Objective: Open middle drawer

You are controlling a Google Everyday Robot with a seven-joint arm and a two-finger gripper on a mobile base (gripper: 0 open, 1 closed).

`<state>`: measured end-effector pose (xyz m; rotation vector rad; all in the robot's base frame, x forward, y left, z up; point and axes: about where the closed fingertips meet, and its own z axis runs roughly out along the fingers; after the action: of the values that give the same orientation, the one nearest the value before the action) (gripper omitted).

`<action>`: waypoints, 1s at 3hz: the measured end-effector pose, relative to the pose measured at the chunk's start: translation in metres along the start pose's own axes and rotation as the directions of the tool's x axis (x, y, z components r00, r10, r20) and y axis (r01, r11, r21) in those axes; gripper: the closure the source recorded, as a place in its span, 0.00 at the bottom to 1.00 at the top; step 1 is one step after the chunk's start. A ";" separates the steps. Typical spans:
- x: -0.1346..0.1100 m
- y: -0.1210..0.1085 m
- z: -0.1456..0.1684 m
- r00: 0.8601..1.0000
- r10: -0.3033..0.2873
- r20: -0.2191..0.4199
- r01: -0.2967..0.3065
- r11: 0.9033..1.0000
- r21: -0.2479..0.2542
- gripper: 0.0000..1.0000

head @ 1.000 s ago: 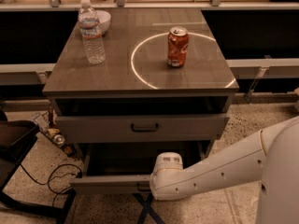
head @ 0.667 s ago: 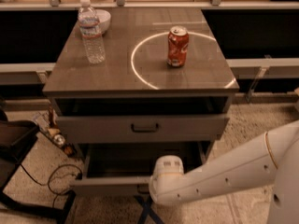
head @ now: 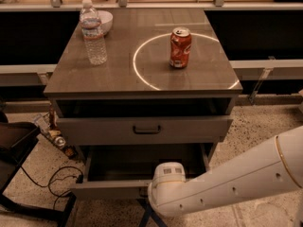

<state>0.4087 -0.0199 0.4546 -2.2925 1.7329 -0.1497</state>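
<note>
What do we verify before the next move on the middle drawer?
1. Travel of the middle drawer: ok. Its front stands well forward of the cabinet and its dark interior shows.
2. Grasp: cannot tell. The gripper is hidden behind the arm's wrist, at the centre of that drawer's front.
3. Clearance from the top drawer: ok. It is partly out too, but the arm sits below it.
4. Load on top: ok. The can and the water bottle stand upright.
5. Room to pull further: cannot tell. The view ends just below the front.
</note>
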 end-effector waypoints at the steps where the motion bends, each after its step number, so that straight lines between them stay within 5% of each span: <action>1: -0.002 -0.006 -0.039 0.999 -0.026 0.023 0.025 0.999 0.025 1.00; 3: 0.039 -0.032 -0.068 0.998 -0.061 -0.008 0.061 0.996 0.067 1.00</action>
<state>0.4334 -0.0589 0.5255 -2.2998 1.6355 -0.2233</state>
